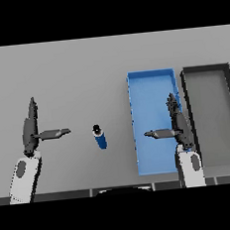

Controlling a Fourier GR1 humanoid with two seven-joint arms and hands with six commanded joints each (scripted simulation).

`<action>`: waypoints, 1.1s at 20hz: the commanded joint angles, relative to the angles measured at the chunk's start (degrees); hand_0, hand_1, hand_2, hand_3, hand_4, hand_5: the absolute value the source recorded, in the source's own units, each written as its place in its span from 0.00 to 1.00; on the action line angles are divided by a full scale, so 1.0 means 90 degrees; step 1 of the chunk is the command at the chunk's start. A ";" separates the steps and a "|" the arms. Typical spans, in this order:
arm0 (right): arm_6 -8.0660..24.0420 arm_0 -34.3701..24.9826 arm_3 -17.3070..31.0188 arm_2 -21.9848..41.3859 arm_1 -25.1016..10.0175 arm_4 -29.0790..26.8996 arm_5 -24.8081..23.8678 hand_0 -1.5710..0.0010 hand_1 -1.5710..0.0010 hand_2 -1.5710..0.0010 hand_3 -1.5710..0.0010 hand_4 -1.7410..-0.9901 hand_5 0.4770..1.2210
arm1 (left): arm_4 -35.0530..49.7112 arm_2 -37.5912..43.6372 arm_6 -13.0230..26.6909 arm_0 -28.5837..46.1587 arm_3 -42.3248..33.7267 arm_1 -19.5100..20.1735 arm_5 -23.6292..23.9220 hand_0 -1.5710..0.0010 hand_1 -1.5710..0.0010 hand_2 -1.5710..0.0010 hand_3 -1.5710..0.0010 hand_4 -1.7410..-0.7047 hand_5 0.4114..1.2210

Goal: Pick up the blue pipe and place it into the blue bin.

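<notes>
blue pipe point(99, 137) between hands | left hand point(33, 131) spread | right hand point(175, 126) spread

A: From where is the camera looking?
B: It is looking steeply down from head height at the table point(57, 67).
A: Is another view sharing the scene?
B: Only this one is showing.

one blue pipe point(99, 137), one blue bin point(151, 83), one dark bin point(206, 70), two hands, one grey table point(58, 72).

pipe point(99, 137) on table point(57, 67), left of bin point(137, 135)
</notes>
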 commanded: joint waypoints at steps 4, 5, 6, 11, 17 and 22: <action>-0.0007 0.0015 -0.0013 0.0022 0.0018 0.0014 -0.0013 1.00 1.00 1.00 1.00 0.71 0.20 | 0.0012 0.0016 -0.0064 0.0018 -0.0004 0.0015 -0.0014 1.00 1.00 1.00 1.00 0.75 0.22; -0.0007 0.0020 -0.0018 0.0029 0.0024 0.0020 -0.0017 1.00 1.00 1.00 1.00 0.71 0.20 | 0.0017 0.0020 -0.0069 0.0023 -0.0005 0.0021 -0.0020 1.00 1.00 1.00 1.00 0.75 0.22; -0.0018 0.0070 -0.0033 0.0007 -0.0004 -0.0004 0.0005 1.00 1.00 1.00 1.00 0.71 0.20 | 0.0027 0.0038 -0.0035 -0.0009 -0.0019 0.0047 -0.0014 1.00 1.00 1.00 1.00 0.75 0.22; -0.0806 0.0754 -0.0829 0.0552 -0.0857 0.1175 0.0118 1.00 1.00 1.00 1.00 0.73 0.20 | -0.0138 -0.0293 -0.1102 0.0440 0.0132 0.1034 -0.1595 1.00 1.00 1.00 1.00 0.75 0.22; -0.0715 0.0774 -0.0956 0.0626 -0.0878 0.1240 0.0142 1.00 1.00 1.00 1.00 0.75 0.19 | 0.0132 -0.0475 -0.1282 0.0647 -0.0250 0.1407 -0.2413 1.00 1.00 1.00 1.00 0.73 0.20; -0.0592 0.0648 -0.0834 0.0641 -0.0889 0.1230 0.0201 1.00 1.00 1.00 1.00 0.76 0.19 | -0.0089 -0.1204 -0.0965 0.0891 -0.0829 0.1401 -0.2976 1.00 1.00 1.00 1.00 0.62 0.12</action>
